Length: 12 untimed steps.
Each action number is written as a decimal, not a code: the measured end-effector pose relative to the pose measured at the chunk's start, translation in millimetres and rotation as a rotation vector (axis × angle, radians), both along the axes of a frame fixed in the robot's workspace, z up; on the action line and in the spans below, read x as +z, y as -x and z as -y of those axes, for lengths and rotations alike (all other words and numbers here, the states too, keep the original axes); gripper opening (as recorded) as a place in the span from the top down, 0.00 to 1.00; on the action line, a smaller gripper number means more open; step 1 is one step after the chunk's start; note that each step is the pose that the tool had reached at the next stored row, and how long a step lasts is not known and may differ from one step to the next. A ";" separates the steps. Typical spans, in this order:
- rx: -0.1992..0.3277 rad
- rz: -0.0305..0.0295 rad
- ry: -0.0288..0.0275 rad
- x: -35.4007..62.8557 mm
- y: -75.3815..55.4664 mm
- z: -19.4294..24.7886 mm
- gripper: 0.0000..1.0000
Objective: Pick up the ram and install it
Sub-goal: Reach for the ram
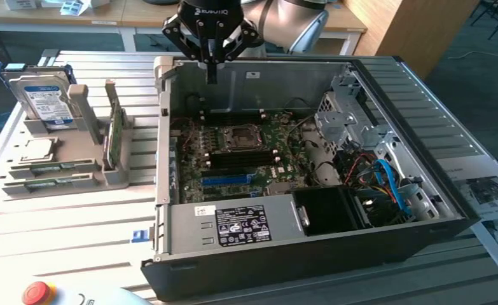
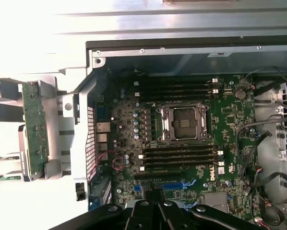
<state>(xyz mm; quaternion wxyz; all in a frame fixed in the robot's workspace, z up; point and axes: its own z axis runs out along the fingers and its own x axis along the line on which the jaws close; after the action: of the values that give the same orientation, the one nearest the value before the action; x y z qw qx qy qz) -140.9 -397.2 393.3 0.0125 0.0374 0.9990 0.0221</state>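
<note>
Two sticks of ram (image 1: pixel 52 167) lie flat in the low front steps of the grey rack (image 1: pixel 91 181), one just behind the other, on the table (image 1: pixel 62 222) at the exterior view's left. Both are well apart from the tool. A larger green card (image 1: pixel 113 133) stands on edge in the same rack, just beside them, and a hard drive (image 1: pixel 45 98) stands at the rack's back.

The gripper (image 1: pixel 210 77) hangs over the rear wall of the open case (image 1: pixel 257 79), pointing down, its jaws pressed together with nothing between them. In the wrist view the gripper (image 2: pixel 152 207) looks straight down on the board (image 2: pixel 230 115). There the long black slots (image 2: pixel 177 157) on both sides of the bare socket (image 2: pixel 184 123) look empty.

By my reading, the pick-up has not begun: no ram is lifted and none is seated, and the tool is over the case, not over the rack.

Taking a stick calls for parted jaws, since closed ones cannot straddle so thin a part. It also calls for a place above the rack's front steps and jaws turned to meet the stick's long edges. The card on edge leaves little room on that side, so a careless descent risks knocking it. The stick is light and thin, and it sits low in its step, leaving little to catch.
</note>
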 end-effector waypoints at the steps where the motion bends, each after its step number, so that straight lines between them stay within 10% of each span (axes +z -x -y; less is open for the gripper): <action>1: 0.000 0.0000 -0.0001 0.0 1.7 -0.2 0.90; 12: 0.000 0.0000 0.0000 0.0 20.0 -2.5 0.90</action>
<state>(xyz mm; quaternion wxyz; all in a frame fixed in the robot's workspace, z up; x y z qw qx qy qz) -160.9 -394.7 393.3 0.0125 0.0374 0.9990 0.0221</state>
